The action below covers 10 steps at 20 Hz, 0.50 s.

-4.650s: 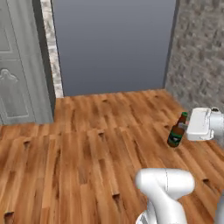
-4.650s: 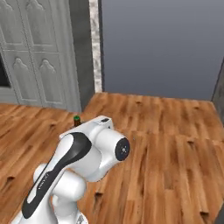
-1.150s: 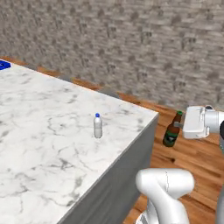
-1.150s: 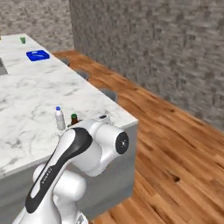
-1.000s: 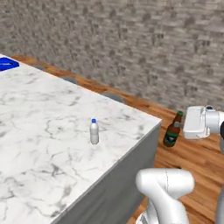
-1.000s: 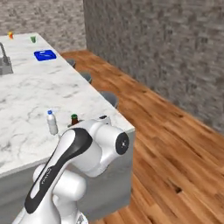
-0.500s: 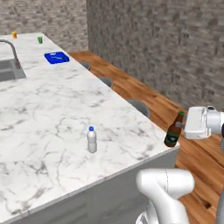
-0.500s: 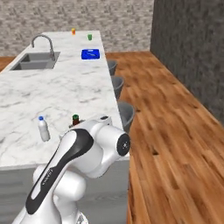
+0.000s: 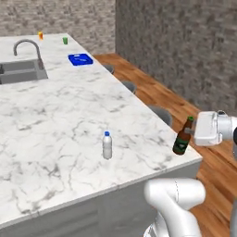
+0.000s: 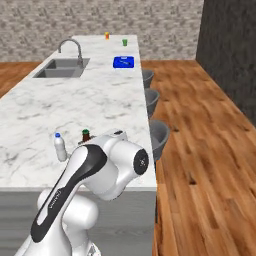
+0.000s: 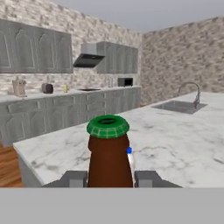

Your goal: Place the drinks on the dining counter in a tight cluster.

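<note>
- Gripper [image 11: 109,178]: the two fingers are pressed against opposite sides of the dark brown beer bottle [image 9: 183,137], holding it upright by its neck. In the left base view the bottle hangs at the near right corner of the dining counter [image 9: 55,125], just beside its edge; whether it is over the marble or just past it cannot be told.
- Dining counter [image 10: 100,95]: long white marble top with grey veins, running away from the base. A row of grey stools [image 10: 159,134] stands along its right side over the wooden floor.
- Sink [image 10: 61,68] with curved faucet [image 9: 28,47]: built into the far left part of the counter.
- Blue tray [image 9: 80,59]: a flat blue item lying on the counter beyond the sink, near the right edge.
- Beer bottle, hand view [image 11: 109,153]: green cap on top, brown neck between the finger tips.
- Clear water bottle [image 9: 107,145]: blue cap, standing upright on the marble near the front end, well apart from the beer bottle to its left. In the right base view [image 10: 60,147] it stands just left of the beer bottle's cap [image 10: 85,134].
- Small cups: an orange cup [image 9: 40,35] and a green cup [image 9: 65,40] at the counter's far end, near each other.
</note>
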### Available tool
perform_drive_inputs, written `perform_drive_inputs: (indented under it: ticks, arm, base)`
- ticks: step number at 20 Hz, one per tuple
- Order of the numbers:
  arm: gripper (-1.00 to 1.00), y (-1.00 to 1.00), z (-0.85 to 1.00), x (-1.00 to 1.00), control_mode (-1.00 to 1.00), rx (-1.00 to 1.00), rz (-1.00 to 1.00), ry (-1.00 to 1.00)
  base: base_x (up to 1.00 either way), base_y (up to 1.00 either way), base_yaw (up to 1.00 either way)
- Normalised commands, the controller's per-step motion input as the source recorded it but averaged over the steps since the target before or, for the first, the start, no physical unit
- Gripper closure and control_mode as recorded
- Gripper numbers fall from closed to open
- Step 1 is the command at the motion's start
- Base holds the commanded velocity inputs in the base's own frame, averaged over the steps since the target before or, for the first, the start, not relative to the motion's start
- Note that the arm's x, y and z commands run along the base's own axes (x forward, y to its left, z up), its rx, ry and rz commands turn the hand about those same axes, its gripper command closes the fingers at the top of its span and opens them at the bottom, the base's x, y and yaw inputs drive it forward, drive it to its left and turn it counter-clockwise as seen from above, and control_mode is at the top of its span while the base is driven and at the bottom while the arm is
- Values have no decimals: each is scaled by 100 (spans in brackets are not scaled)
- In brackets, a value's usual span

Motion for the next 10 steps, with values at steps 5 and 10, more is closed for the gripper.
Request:
perform_drive_inputs:
  ticks: [5,10]
  arm:
    - [100,0,0,0,100,0,0,0]
    - [100,0,0,0,100,0,0,0]
  base:
    - [46,-4,46]
    - [47,-9,34]
